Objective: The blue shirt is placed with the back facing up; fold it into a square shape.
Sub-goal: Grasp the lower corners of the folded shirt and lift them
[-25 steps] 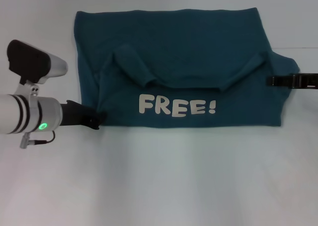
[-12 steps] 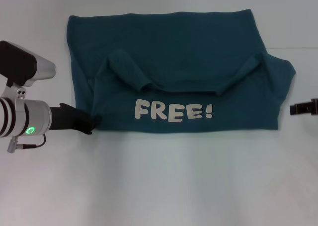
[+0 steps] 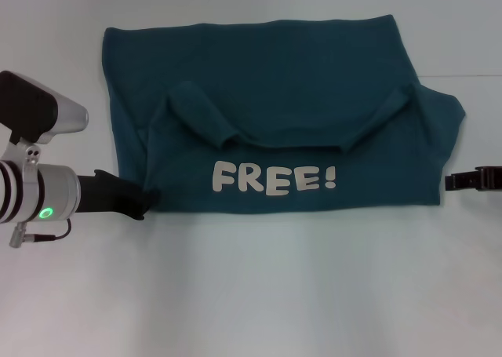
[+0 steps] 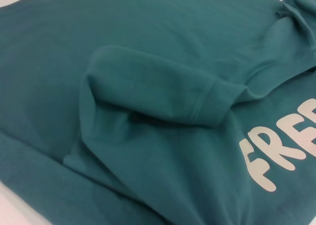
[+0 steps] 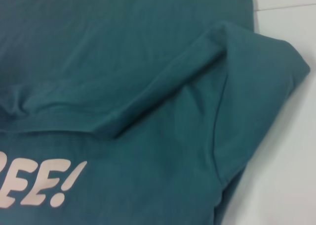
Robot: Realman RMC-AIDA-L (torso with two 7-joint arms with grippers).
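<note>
The blue shirt (image 3: 274, 82) lies flat across the far half of the white table. Its near part is folded over, so the pale "FREE!" lettering (image 3: 274, 176) faces up, with both sleeves tucked inward. My left gripper (image 3: 143, 202) is at the shirt's near-left corner, shut on the cloth edge. My right gripper (image 3: 449, 182) is low over the table, just off the shirt's near-right corner and apart from it. The left wrist view shows the folded left sleeve (image 4: 163, 91). The right wrist view shows the right sleeve (image 5: 237, 86).
The bare white table (image 3: 274, 294) stretches in front of the shirt to the near edge. A faint seam line (image 3: 463, 78) runs along the table at the far right.
The left gripper moved left and nearer, and the shirt's near-left corner shifted with it. The right gripper left the right sleeve and now sits by the near-right corner.
</note>
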